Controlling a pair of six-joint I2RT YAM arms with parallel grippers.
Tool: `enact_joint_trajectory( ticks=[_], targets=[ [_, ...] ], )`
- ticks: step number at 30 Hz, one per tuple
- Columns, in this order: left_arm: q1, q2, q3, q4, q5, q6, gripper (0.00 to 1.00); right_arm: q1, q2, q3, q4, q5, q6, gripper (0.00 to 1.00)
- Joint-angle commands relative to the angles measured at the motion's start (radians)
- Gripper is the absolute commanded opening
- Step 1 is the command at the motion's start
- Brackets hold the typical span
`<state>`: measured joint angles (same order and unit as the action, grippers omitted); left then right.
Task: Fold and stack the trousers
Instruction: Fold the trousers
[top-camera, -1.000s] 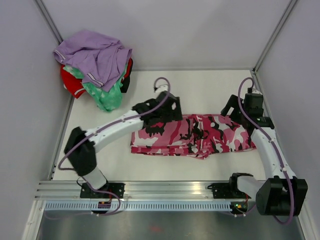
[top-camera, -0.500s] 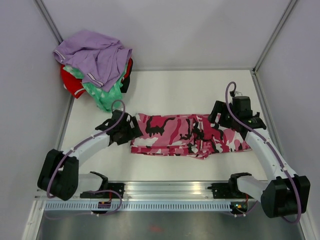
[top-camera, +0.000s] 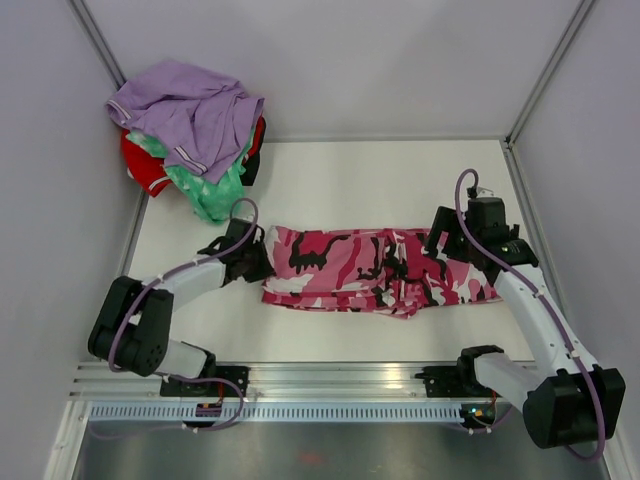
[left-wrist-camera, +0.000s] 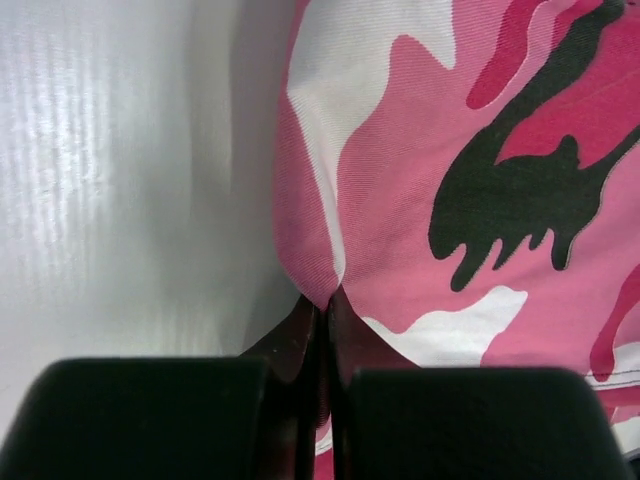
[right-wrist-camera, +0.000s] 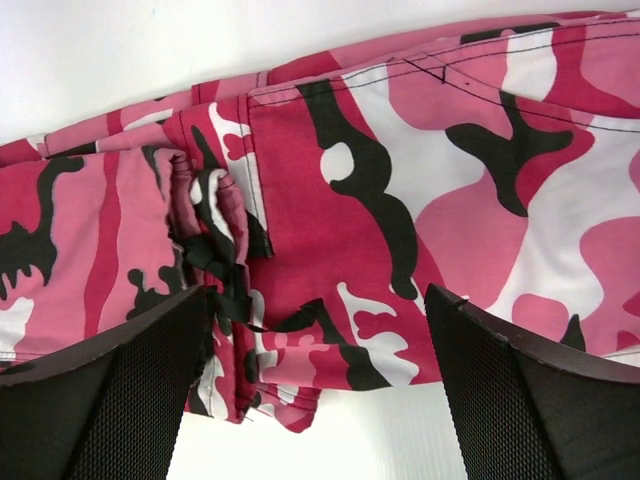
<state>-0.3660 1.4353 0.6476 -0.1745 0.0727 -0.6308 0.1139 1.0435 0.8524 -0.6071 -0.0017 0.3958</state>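
The pink camouflage trousers (top-camera: 370, 268) lie folded into a long band across the middle of the white table. My left gripper (top-camera: 255, 258) sits low at their left end. In the left wrist view its jaws are pressed together, shut on the edge of the trousers (left-wrist-camera: 450, 150), with the gripper (left-wrist-camera: 325, 305) pinching a fold of pink cloth. My right gripper (top-camera: 447, 240) hovers over the right part of the band at its far edge. In the right wrist view the gripper (right-wrist-camera: 320, 320) is open, its fingers straddling a bunched hem of the trousers (right-wrist-camera: 400, 180) without touching them.
A pile of other clothes (top-camera: 195, 135), lavender on top of green and red, sits in the back left corner. Grey walls close in the table on three sides. A metal rail (top-camera: 330, 380) with both arm bases runs along the near edge.
My left arm swung left from over the trousers to their left end, dropped low and shut on the cloth edge. My right gripper shifted slightly left and stayed open.
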Motion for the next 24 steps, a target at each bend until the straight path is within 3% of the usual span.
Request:
enact_joint_trajectory(
  ticks=[1, 7, 11, 15, 18, 19, 21, 22, 24],
  targets=[
    [0.059, -0.114, 0.026, -0.052, -0.030, 0.071, 0.02, 0.000, -0.014, 0.030, -0.010, 0.033, 0.003, 0.96],
    [0.323, -0.357, 0.153, -0.250, -0.042, 0.222, 0.02, 0.021, -0.004, -0.041, 0.079, -0.081, 0.049, 0.95],
    [0.355, -0.362, 0.305, -0.344, -0.057, 0.270, 0.02, 0.043, 0.021, -0.042, 0.102, -0.072, 0.063, 0.95],
    [0.354, -0.351, 0.440, -0.404, 0.048, 0.321, 0.02, 0.044, 0.053, -0.024, 0.106, -0.040, 0.074, 0.97],
    [0.305, -0.335, 0.526, -0.463, 0.020, 0.289, 0.02, 0.043, 0.092, 0.002, 0.067, 0.148, 0.112, 0.98],
    [0.221, -0.332, 0.558, -0.474, -0.025, 0.280, 0.02, 0.032, 0.101, 0.014, 0.052, 0.236, 0.121, 0.98],
    [0.103, -0.305, 0.578, -0.474, -0.170, 0.238, 0.02, -0.008, 0.127, 0.028, 0.050, 0.265, 0.138, 0.98],
    [-0.010, -0.285, 0.598, -0.471, -0.207, 0.212, 0.02, -0.029, 0.134, 0.039, 0.058, 0.266, 0.144, 0.98],
    [-0.106, -0.209, 0.626, -0.468, -0.280, 0.107, 0.02, -0.109, 0.151, 0.043, 0.078, 0.237, 0.172, 0.98]
  ],
)
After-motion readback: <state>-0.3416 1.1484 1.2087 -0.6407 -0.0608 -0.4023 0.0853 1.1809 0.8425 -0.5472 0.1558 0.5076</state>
